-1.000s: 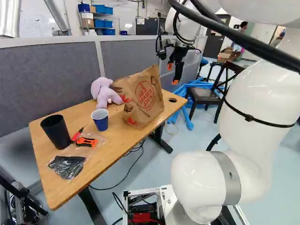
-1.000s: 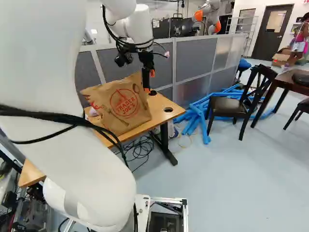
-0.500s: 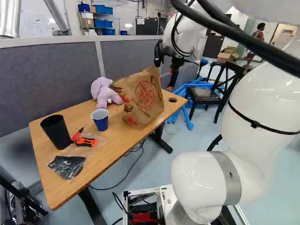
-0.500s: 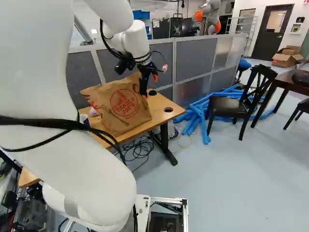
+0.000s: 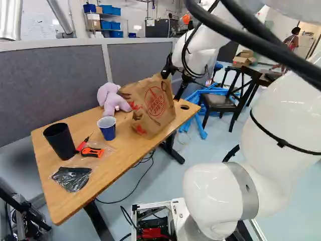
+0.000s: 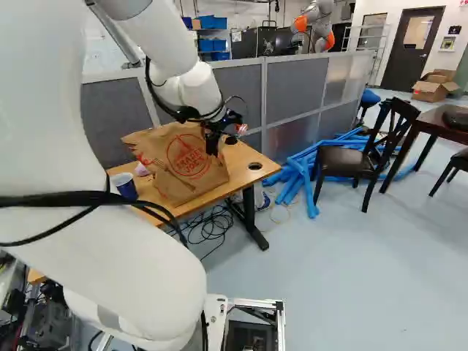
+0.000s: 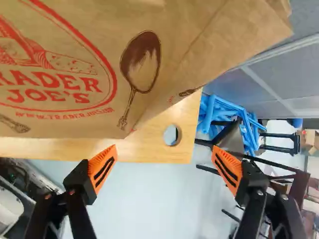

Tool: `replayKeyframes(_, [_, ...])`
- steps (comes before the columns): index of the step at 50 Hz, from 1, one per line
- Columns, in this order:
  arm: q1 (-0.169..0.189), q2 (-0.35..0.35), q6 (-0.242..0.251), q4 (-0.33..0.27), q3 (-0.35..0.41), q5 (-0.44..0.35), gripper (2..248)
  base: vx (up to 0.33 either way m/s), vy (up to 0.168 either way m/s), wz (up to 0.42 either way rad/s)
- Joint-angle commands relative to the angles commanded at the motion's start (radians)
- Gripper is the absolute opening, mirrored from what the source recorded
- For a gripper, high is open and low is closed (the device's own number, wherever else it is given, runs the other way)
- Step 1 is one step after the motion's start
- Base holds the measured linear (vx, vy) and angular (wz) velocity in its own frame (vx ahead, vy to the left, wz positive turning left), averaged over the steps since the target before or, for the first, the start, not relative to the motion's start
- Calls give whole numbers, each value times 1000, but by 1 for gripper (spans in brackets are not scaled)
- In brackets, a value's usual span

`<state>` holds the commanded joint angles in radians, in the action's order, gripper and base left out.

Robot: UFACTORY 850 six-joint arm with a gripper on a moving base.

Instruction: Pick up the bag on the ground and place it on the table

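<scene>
Widely parted, fingers (image 6: 213,151) hang beside the bag (image 6: 191,167), near the table's edge (image 7: 142,158).

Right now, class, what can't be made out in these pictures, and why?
- Inside of the paper bag: its own walls hide it in every view.
- Black cup: right base view, behind the arm.
- Dark item in clear wrap: left base view, too small to identify.
</scene>
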<state>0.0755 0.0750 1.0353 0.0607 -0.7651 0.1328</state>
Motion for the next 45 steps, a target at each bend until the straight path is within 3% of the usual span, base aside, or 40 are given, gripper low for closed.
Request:
replayKeyframes(23, [-23, 62, -317, -19, 207, -307, 247, 0, 0, 0])
replayKeyframes(45, [-41, 112, -568, -33, 372, -552, 247, 0, 0, 0])
